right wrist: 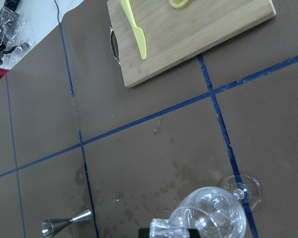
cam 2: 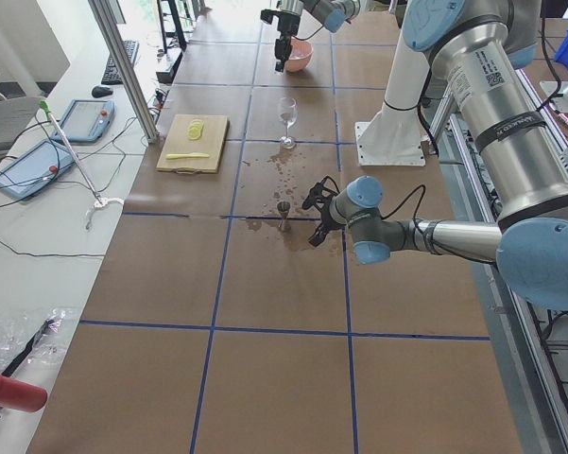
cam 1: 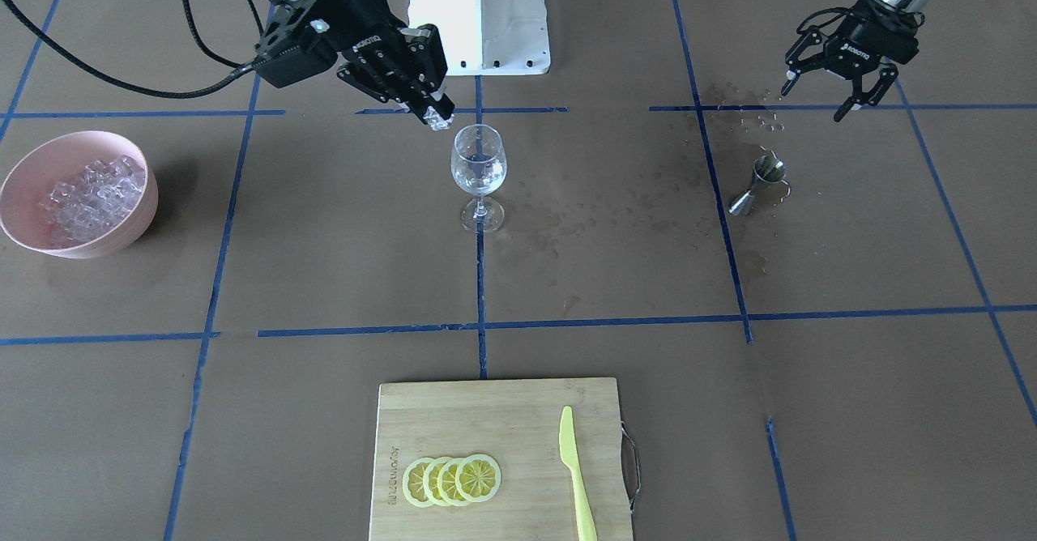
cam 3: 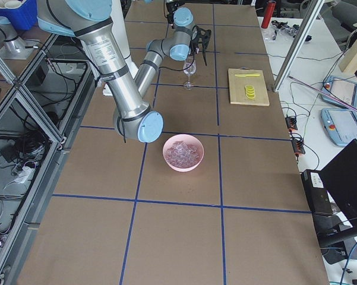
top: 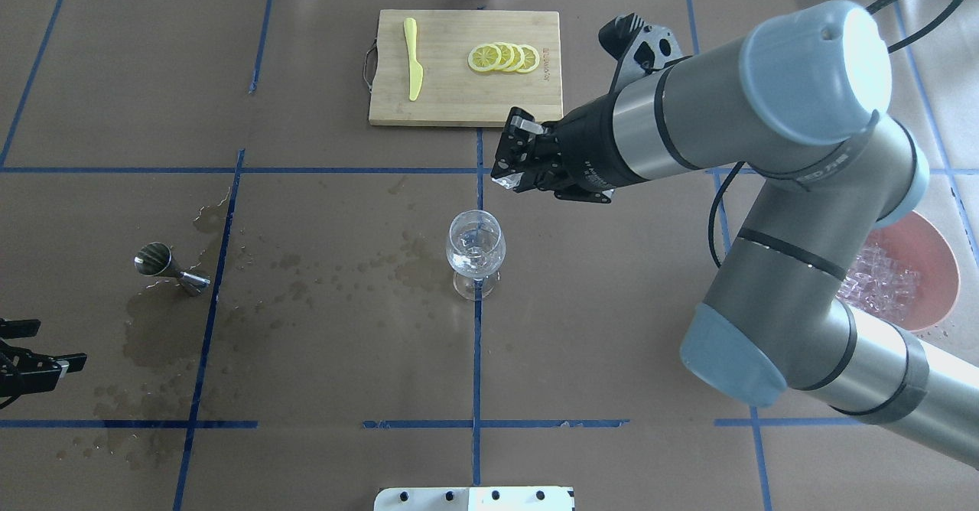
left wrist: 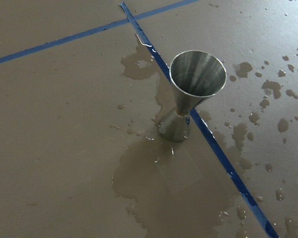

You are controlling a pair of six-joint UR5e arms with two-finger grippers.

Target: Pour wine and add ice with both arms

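One ice cube (cam 1: 440,123) is sitting pinched at the fingertips of your right pincer (cam 1: 429,110). The fingers are drawn in to the cube's width and are gripping nothing else.

- The wine glass (cam 1: 478,170) is standing just below that pincer and a little to one side. I cannot tell whether the cube is hanging squarely over the rim.
- The wine (cam 1: 478,181) is showing only as glints low in the glass, and more is lying as dark wet spots on the table (cam 1: 324,282) between the two pincers.
- Your left pincer (cam 1: 826,97) is hovering with its fingers spread wide and is holding nothing. The jigger (cam 1: 757,185) is standing upright in a puddle below and just in front of it.

Handling, as I am judging it:
- The cube looks light, hard and slick, so it is probably wanting to squirt out under a hard squeeze. Flat opposite faces are looking like the safest hold.
- The glass looks thin, tall and tippy, so a knock on the rim is the risk. A low, gentle release looks best.

Room:
- The rest of the ice (cam 1: 89,193) is lying in the pink bowl (cam 1: 24,229), well off to the right pincer's outer side.
- The cutting board (cam 1: 502,411), lemon slices (cam 1: 454,480) and knife (cam 1: 573,468) are lying far beyond the glass.
- Bare table is ringing the stem.
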